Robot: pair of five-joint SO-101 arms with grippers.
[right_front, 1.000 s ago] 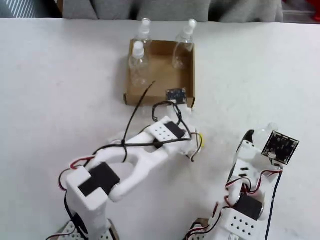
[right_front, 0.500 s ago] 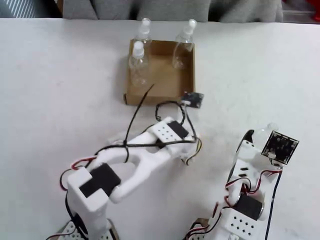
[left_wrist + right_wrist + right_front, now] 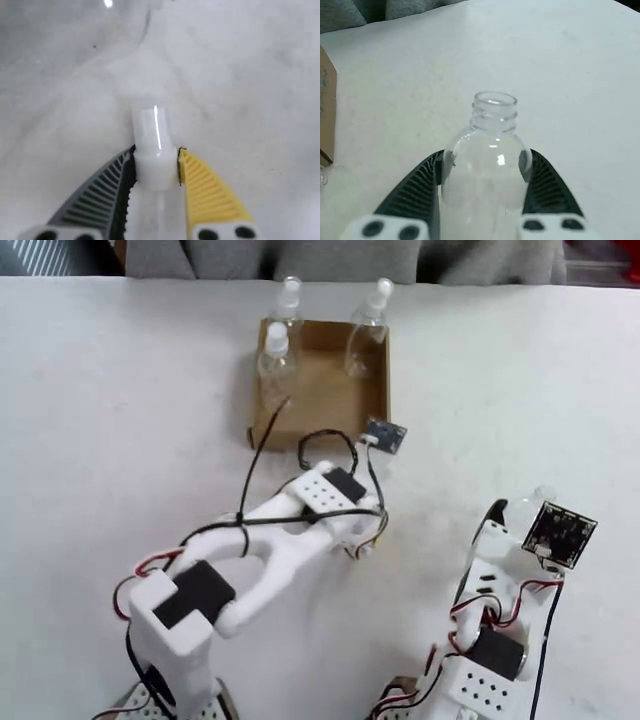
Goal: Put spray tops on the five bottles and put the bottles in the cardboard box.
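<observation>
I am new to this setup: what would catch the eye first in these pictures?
At the near right, the right pincer grips a clear bottle with an open, topless neck. By the near corner of the cardboard box, the left pincer pinches a white spray top. Three capped bottles stand at the box's far end.

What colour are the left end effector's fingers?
On the left end effector: one grey finger, one yellow finger; clearest in left wrist view.

Bright, even light washes the white surface pale in the high view; only faint, soft shadows lie beneath the arms. Thin glints streak the spray top and the bottle
</observation>
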